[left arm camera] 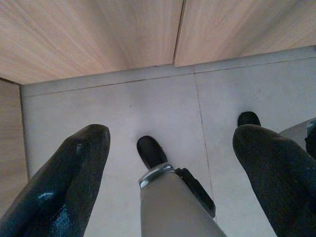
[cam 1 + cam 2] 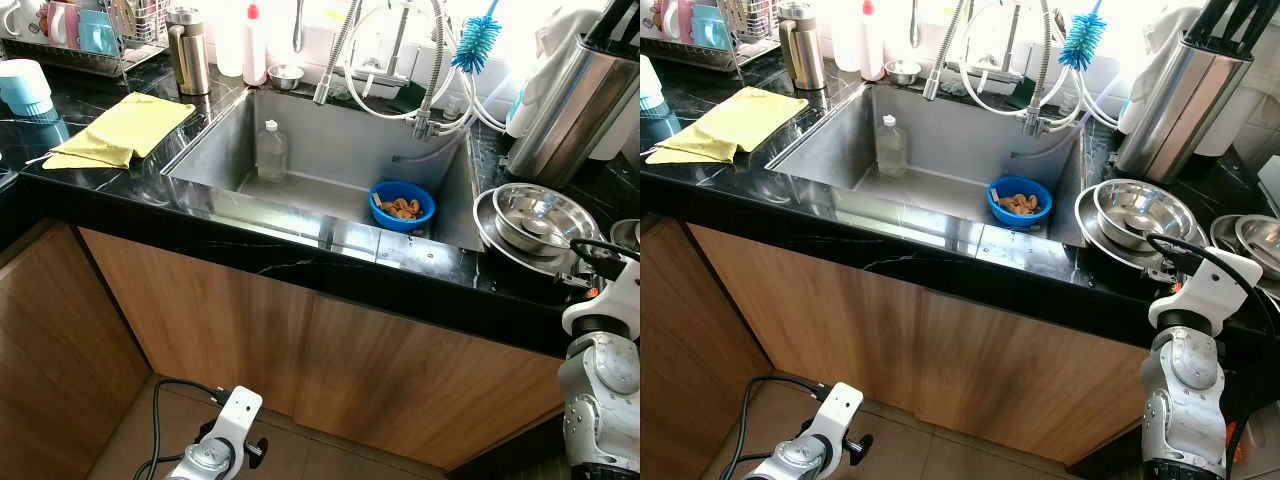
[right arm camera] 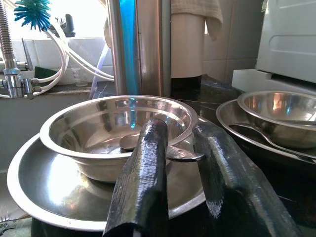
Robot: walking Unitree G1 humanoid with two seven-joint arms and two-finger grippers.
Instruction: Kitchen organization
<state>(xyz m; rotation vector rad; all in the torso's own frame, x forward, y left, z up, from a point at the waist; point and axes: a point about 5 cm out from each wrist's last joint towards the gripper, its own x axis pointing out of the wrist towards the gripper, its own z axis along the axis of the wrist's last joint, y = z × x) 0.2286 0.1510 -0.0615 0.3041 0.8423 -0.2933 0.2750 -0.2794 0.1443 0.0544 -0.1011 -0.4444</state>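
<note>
No text, label or number is legible anywhere.

Below the sink (image 2: 330, 150), the left arm (image 2: 215, 445) is silver with a white bracket, a black knob and a looping black cable. The right arm (image 2: 1185, 385) — rounded silver joints, white wrist housing, black cable — ends in ribbed black fingers (image 3: 143, 182).

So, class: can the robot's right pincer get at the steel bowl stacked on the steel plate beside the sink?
Probably yes. The right pincer sits at the rim of the shiny steel bowl on the steel plate, fingers slightly apart, the handle of the spoon in the bowl between them.
</note>
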